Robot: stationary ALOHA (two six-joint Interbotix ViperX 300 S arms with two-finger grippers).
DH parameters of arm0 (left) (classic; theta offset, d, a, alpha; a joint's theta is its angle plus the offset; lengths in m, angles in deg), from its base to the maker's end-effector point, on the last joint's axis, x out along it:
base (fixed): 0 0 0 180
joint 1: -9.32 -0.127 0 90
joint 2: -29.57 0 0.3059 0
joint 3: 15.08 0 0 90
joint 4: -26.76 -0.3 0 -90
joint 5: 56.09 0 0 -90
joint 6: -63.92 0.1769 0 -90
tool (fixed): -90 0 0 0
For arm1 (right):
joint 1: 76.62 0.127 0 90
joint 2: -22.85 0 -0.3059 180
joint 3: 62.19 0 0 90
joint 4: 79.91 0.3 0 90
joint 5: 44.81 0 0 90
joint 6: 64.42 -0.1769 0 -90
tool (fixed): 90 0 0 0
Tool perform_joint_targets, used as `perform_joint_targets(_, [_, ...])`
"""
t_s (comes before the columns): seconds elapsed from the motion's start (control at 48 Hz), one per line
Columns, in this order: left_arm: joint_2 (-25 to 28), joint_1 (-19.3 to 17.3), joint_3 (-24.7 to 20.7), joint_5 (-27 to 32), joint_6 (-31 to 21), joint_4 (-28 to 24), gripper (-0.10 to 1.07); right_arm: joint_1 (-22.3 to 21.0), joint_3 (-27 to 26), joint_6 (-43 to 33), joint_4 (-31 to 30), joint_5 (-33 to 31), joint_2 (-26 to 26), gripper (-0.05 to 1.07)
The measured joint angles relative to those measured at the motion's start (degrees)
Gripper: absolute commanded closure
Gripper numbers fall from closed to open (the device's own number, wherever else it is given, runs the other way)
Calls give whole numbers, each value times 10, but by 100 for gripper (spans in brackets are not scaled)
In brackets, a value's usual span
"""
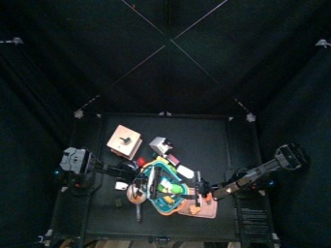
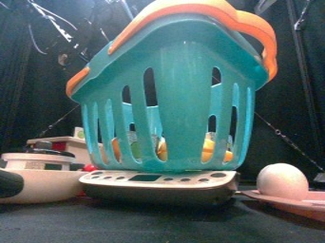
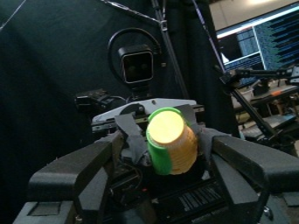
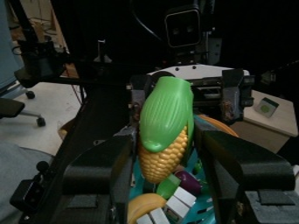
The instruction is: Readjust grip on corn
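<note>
The corn (image 4: 166, 114) is a toy cob with a green husk and yellow kernels. It hangs between the two arms above the teal basket (image 1: 161, 186). In the right wrist view my right gripper (image 4: 170, 156) is closed on its kernel end, with the green tip pointing at the other arm. In the left wrist view the corn (image 3: 169, 133) is seen end-on, and my left gripper (image 3: 170, 156) is open and not holding it. The front view hides the corn and both grippers behind the basket (image 2: 178, 95).
The teal basket with an orange rim stands on a white scale (image 2: 159, 182) and holds several toy foods. An egg (image 2: 282, 178) lies on a pink plate (image 2: 302, 201) at the right. A white bowl (image 2: 38, 177) is at the left. A tan block (image 1: 124, 139) lies farther back.
</note>
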Motion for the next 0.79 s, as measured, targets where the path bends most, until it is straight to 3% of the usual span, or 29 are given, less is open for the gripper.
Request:
perform_joint_targets(0.479, [0, 2, -1, -1, 0, 7, 22, -1, 1, 1, 1, 0, 1, 25])
perform_joint_targets(0.792, [0, 2, -1, -1, -1, 9, 33, -1, 2, -2, 11, -1, 1, 19])
